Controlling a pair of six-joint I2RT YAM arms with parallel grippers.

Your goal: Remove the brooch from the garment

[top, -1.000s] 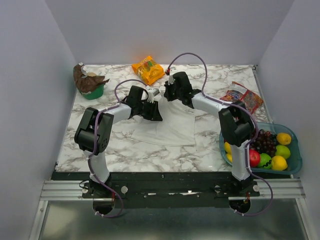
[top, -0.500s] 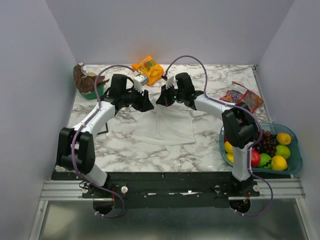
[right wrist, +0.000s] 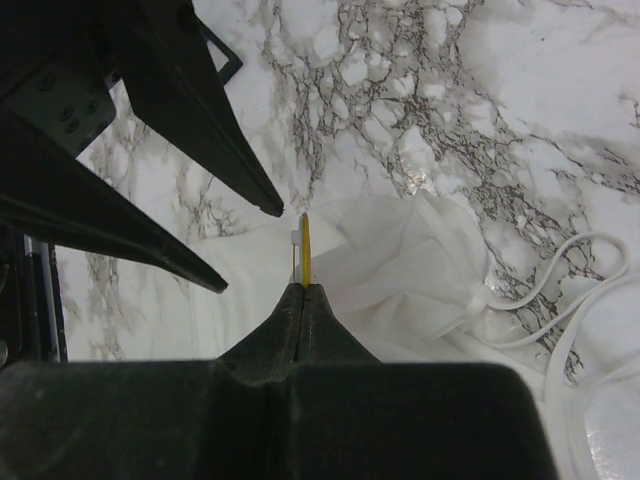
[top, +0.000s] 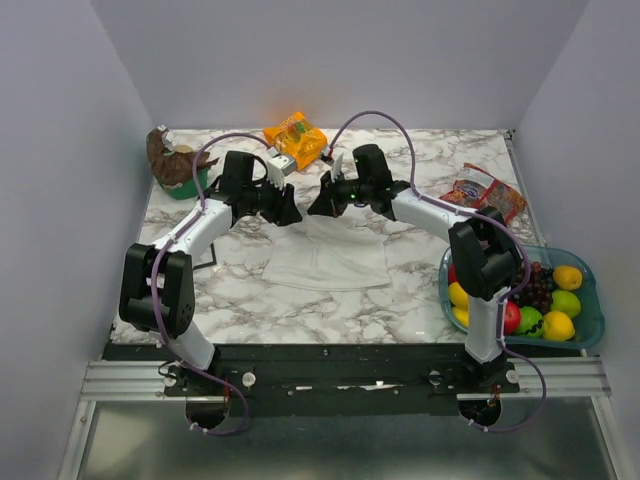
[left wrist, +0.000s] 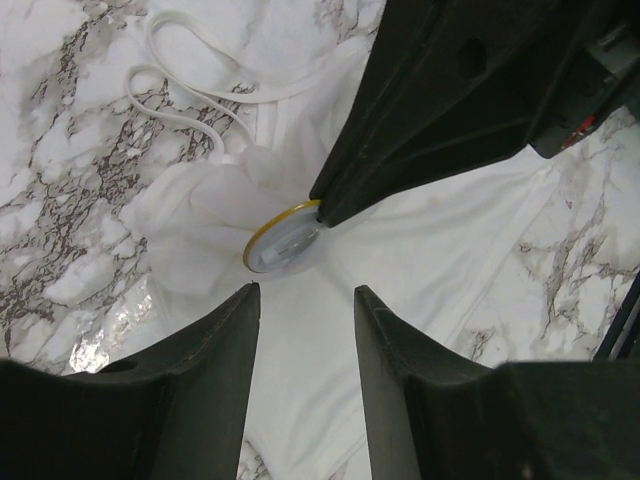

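The garment lies flat mid-table, white and thin, with its top edge pulled up into a bunch. My right gripper is shut on the rim of the brooch, a small gold-edged disc seen edge-on and held up above the bunched cloth. In the left wrist view the brooch sits just beyond my left gripper, which is open over the white cloth with nothing between its fingers. From above, the left gripper and right gripper meet tip to tip at the garment's far edge.
An orange snack bag lies just behind the two grippers. A green cup with brown wrapping stands far left, and a red packet lies at the right. A blue tray of fruit sits by the right arm's base.
My left arm has lifted and its gripper has moved slightly left, facing the right gripper. The right gripper shifted slightly left, still shut.
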